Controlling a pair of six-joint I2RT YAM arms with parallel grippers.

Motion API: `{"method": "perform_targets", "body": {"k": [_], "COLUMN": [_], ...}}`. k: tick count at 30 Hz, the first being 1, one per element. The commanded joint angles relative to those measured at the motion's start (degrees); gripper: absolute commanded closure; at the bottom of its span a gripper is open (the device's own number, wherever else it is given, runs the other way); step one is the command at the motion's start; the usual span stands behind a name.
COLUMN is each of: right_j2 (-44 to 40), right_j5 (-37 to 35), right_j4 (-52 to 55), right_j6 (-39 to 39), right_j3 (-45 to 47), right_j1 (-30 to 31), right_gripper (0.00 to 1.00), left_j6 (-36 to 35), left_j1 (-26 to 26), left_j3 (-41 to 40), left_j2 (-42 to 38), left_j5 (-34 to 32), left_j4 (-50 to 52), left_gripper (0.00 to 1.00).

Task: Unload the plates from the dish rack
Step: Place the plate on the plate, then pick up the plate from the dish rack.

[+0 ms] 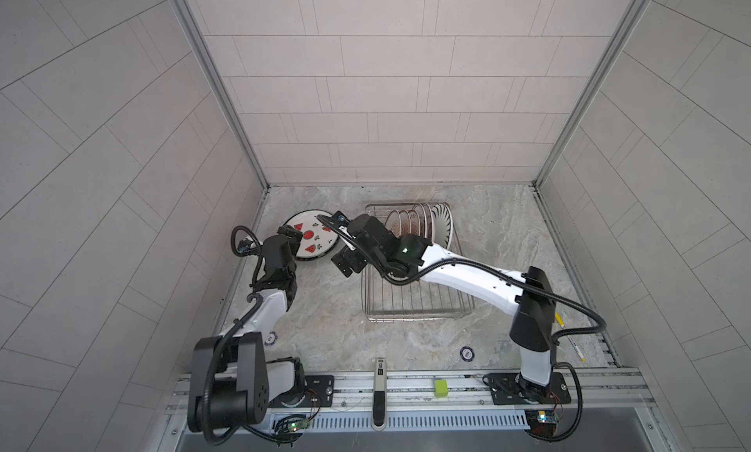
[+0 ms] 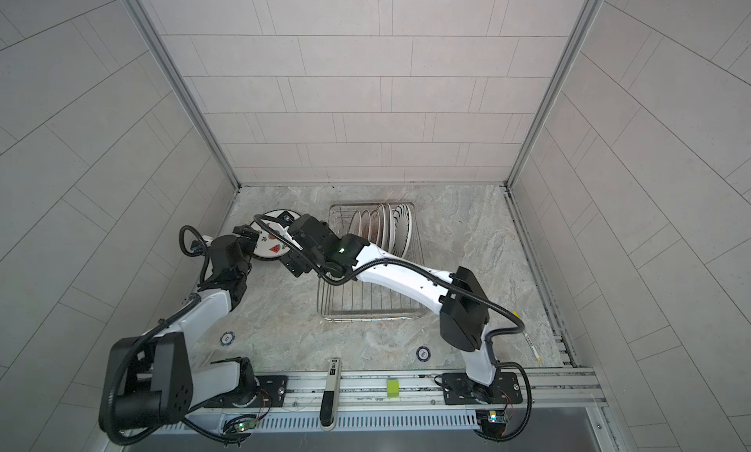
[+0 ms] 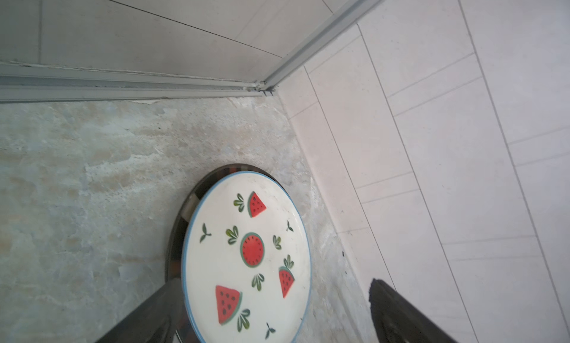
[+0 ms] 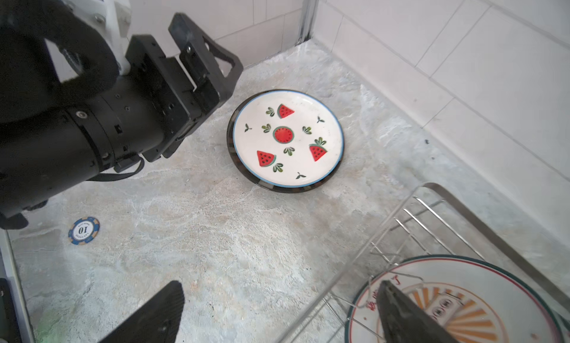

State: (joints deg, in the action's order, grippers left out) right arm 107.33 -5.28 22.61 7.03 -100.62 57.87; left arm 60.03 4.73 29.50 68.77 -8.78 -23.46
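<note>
1. Rail [image 1: 467, 379] at the front edge is met first, with a green block [image 1: 441, 388] set on it. Just beyond, a chip [image 1: 467, 353] is seen lying on the marble table [image 1: 406, 348].
2. The dish rack [image 1: 418, 307] is placed right of centre on the table. Its near half is found bare, only wires being shown there.
3. The right gripper [image 4: 282, 283] is held above the table beside the rack's left rim. Its jaws are spread wide and nothing is clasped between them, though in the right wrist view one finger is seen in front of a sunburst plate [image 4: 481, 295] standing in the rack.
4. Farther left, the left gripper [image 3: 274, 282] is poised at the edge of a watermelon plate [image 4: 288, 137]. Its jaws are parted wide, and no contact with the plate can be made out.
5. That plate is laid flat on a dark-rimmed plate [image 4: 277, 188], and the pair is set near the far left corner, apart from the rack.
6. At the rack's far end the other plates [image 1: 410, 226] are stood upright in a close row. Roughly six are counted, with a black-striped plate [image 1: 441, 226] at the row's right end.
7. The step in hand is judged to be the release of a plate onto the stack; two are unloaded and most are not yet moved.
8. A reach back to the rack is judged to be called for next. The end plate's rim must be straddled from above, clamped, and lifted straight up until the prongs are cleared, since the neighbours are packed close.
</note>
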Motion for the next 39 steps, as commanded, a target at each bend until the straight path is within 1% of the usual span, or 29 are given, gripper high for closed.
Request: {"method": "perform_targets", "body": {"k": [1, 2, 4, 6, 9, 11, 13, 17, 21, 24, 25, 26, 28, 30, 33, 34, 37, 39], "right_j2": [-7.4, -9.5, -13.1, -16.9, -22.1, -26.4, -30.4, -37.1, -40.0, -39.7, -38.7, -37.5, -35.1, -33.3, -30.3, -29.1, -25.5, -23.8], "right_j5": [-6.7, -9.0, -11.2, -12.9, -8.3, -4.8, -4.3, -5.4, -4.7, -4.9, -4.9, -4.8, -4.7, -4.4, -3.9, -4.0, -4.2, -4.1], "right_j4": [-3.7, -3.2, -2.2, -1.2, 1.0, -0.9, -2.0, -1.5, 0.0, 1.0, 1.9, 3.4, 5.6, 5.9, 7.1, 8.2, 12.1, 12.5], "right_j6": [3.1, 4.1, 5.5, 8.4, 14.7, 17.0, 17.7, 15.8, 16.5, 17.8, 18.2, 18.1, 17.5, 17.1, 17.5, 17.5, 18.3, 18.9], "right_j3": [5.8, 7.6, 10.9, 14.9, 20.3, 26.2, 30.7, 35.9, 38.0, 38.0, 37.2, 35.8, 33.5, 32.2, 29.8, 28.5, 24.3, 23.1], "right_j1": [-0.2, -0.3, -1.2, -3.4, -10.3, -14.9, -17.8, -22.0, -27.6, -30.5, -31.3, -31.9, -32.3, -32.3, -32.3, -32.3, -32.4, -32.4], "right_gripper": [0.00, 0.00, 0.00, 0.00, 0.00, 0.00, 0.00, 0.00, 0.00, 0.00, 0.00, 0.00, 0.02, 0.08, 0.21, 0.27, 0.35, 0.38], "left_j6": [-2.7, -3.7, -5.5, -8.2, -12.6, -15.8, -16.6, -17.9, -20.3, -20.5, -20.6, -21.6, -24.2, -25.6, -24.8, -24.2, -23.3, -22.5], "left_j1": [-4.5, -6.9, -10.9, -14.9, -20.5, -24.0, -26.3, -30.0, -34.0, -36.1, -37.0, -38.5, -41.6, -43.4, -44.5, -44.8, -45.8, -46.2], "left_j3": [-1.2, -1.1, -1.6, -2.1, -2.6, -2.5, -2.4, -2.3, -1.5, -0.3, 0.6, 1.6, 3.3, 4.5, 4.0, 3.5, 3.0, 3.1], "left_j2": [-4.8, -6.5, -9.6, -12.8, -17.7, -20.6, -22.4, -23.9, -23.8, -20.3, -18.8, -17.6, -15.9, -14.4, -13.0, -12.6, -11.1, -9.8], "left_j5": [0.7, 0.4, 0.5, 1.3, 1.4, 2.1, 3.5, 6.1, 8.6, 14.7, 15.6, 15.0, 11.7, 9.6, 9.4, 9.4, 9.2, 9.7], "left_j4": [2.9, 4.0, 4.7, 5.1, 6.1, 6.7, 7.3, 7.2, 6.0, 2.1, 1.8, 2.2, 4.3, 5.8, 3.5, 2.1, -0.6, -1.8], "left_gripper": [0.00, 0.00, 0.00, 0.00, 0.00, 0.00, 0.00, 0.00, 0.00, 0.00, 0.00, 0.00, 0.00, 0.00, 0.00, 0.00, 0.00, 0.00]}}
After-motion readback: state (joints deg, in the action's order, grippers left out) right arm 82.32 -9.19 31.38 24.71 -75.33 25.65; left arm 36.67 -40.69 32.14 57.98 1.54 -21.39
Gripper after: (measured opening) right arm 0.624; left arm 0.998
